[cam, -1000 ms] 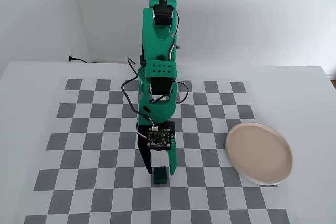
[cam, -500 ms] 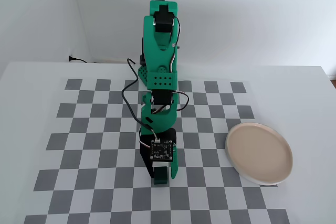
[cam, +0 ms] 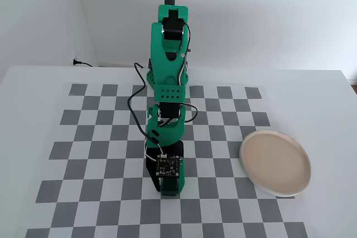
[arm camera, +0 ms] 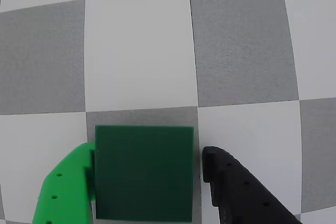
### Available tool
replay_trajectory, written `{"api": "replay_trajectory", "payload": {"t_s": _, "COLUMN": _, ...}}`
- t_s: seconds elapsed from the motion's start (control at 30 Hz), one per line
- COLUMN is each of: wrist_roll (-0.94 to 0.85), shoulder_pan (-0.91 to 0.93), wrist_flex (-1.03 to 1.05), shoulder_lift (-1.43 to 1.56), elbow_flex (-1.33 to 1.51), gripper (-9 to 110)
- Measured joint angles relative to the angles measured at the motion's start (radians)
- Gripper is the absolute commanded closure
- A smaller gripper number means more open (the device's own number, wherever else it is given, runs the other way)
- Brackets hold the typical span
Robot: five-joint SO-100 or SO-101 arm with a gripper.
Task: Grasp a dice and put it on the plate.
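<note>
In the wrist view, the dice (arm camera: 144, 174), a plain dark green cube, sits on a grey checker square at the bottom of the frame. My gripper (arm camera: 147, 150) straddles it. The bright green finger (arm camera: 68, 187) lies against the cube's left face. The black finger (arm camera: 231, 187) stands just off its right face, with a thin strip of board showing between. In the fixed view, my gripper (cam: 169, 188) slants down at the board's front centre and partly hides the dice. The beige-pink plate (cam: 274, 163) lies empty at the right edge of the board, well apart from the gripper.
The grey and white checkerboard (cam: 100, 137) covers the white table. The green arm (cam: 169, 65) rises from its base at the back centre, with a black cable (cam: 134, 101) looping at its left. A wall stands close behind.
The arm has folded down and forward, lowering the gripper over the dice. The cube, seen below the fingers before, is now partly covered in the fixed view.
</note>
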Motion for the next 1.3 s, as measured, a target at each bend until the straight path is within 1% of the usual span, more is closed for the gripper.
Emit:
{"api": "replay_trajectory", "payload": {"t_s": 0.03, "wrist_roll": 0.000, "shoulder_pan": 0.002, "wrist_flex": -0.006, "shoulder_lift": -0.003, "elbow_flex": -0.002, "gripper": 101}}
{"api": "replay_trajectory", "payload": {"t_s": 0.07, "wrist_roll": -0.002, "shoulder_pan": 0.003, "wrist_flex": -0.009, "shoulder_lift": -0.008, "elbow_flex": -0.008, "gripper": 106}}
{"api": "replay_trajectory", "payload": {"t_s": 0.67, "wrist_roll": -0.005, "shoulder_pan": 0.008, "wrist_flex": 0.002, "shoulder_lift": -0.014, "elbow_flex": -0.025, "gripper": 106}}
{"api": "replay_trajectory", "payload": {"t_s": 0.83, "wrist_roll": 0.023, "shoulder_pan": -0.032, "wrist_flex": 0.089, "shoulder_lift": 0.014, "elbow_flex": -0.071, "gripper": 106}}
{"api": "replay_trajectory", "payload": {"t_s": 1.0, "wrist_roll": 0.040, "shoulder_pan": -0.075, "wrist_flex": 0.130, "shoulder_lift": 0.060, "elbow_flex": -0.121, "gripper": 106}}
{"api": "replay_trajectory", "payload": {"t_s": 1.2, "wrist_roll": 0.032, "shoulder_pan": -0.137, "wrist_flex": 0.132, "shoulder_lift": 0.121, "elbow_flex": -0.144, "gripper": 106}}
{"api": "replay_trajectory", "payload": {"t_s": 1.3, "wrist_roll": 0.020, "shoulder_pan": -0.173, "wrist_flex": 0.101, "shoulder_lift": 0.137, "elbow_flex": -0.144, "gripper": 106}}
